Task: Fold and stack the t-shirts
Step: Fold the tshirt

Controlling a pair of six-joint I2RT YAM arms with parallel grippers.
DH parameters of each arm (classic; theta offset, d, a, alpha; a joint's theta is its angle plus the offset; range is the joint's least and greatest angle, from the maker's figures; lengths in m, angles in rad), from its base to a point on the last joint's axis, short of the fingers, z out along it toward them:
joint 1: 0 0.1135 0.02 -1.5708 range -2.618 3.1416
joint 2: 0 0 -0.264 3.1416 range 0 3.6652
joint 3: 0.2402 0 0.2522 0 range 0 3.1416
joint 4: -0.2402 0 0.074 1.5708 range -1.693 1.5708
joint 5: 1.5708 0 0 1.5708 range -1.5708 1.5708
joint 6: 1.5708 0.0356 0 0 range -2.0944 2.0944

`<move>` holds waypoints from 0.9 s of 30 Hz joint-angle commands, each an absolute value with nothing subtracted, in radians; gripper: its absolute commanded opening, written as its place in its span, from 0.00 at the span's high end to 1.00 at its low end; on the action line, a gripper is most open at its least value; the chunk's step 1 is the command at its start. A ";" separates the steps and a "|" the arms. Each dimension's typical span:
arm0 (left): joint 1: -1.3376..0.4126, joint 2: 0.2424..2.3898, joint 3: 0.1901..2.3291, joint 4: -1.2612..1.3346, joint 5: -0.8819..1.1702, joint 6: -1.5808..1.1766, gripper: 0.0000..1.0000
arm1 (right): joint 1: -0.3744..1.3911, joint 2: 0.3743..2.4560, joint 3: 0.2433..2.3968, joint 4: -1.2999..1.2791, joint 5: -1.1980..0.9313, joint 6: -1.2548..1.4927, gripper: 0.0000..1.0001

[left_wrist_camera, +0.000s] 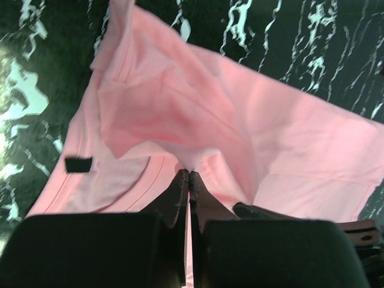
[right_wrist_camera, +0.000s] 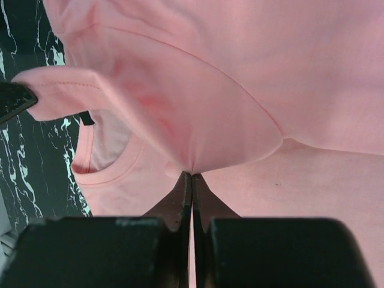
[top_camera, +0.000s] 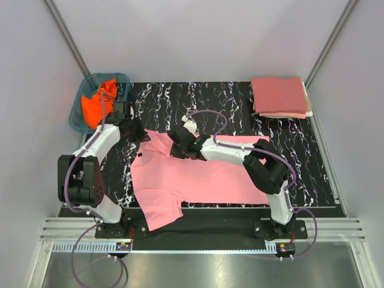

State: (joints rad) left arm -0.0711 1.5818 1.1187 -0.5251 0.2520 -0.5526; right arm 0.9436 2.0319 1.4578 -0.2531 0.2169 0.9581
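Now, left gripper (left_wrist_camera: 189,173) and right gripper (right_wrist_camera: 192,174) each pinch a fold of the light pink t-shirt (top_camera: 204,180). Dark neck label (left_wrist_camera: 78,164), nine o'clock of left gripper: unreadable.

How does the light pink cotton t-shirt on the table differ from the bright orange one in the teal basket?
The light pink cotton t-shirt lies spread over the black marbled table; the bright orange t-shirt sits crumpled in the teal plastic basket. The pink one is pinched by the left end effector and the right end effector; nothing holds the orange one. Neither is folded yet.
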 commanded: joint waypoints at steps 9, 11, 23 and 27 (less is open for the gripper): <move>-0.067 1.479 1.017 -0.557 0.225 -0.526 1.00 | 0.939 1.976 1.523 -0.415 0.086 0.790 1.00; -0.069 1.468 0.987 -0.557 0.244 -0.535 1.00 | 0.936 1.986 1.535 -0.436 0.060 0.755 0.98; -0.069 1.422 0.873 -0.514 0.235 -0.568 1.00 | 0.911 2.003 1.597 -0.545 0.017 0.660 0.69; -0.071 1.408 0.854 -0.514 0.216 -0.564 1.00 | 0.910 1.996 1.548 -0.538 0.028 0.699 0.70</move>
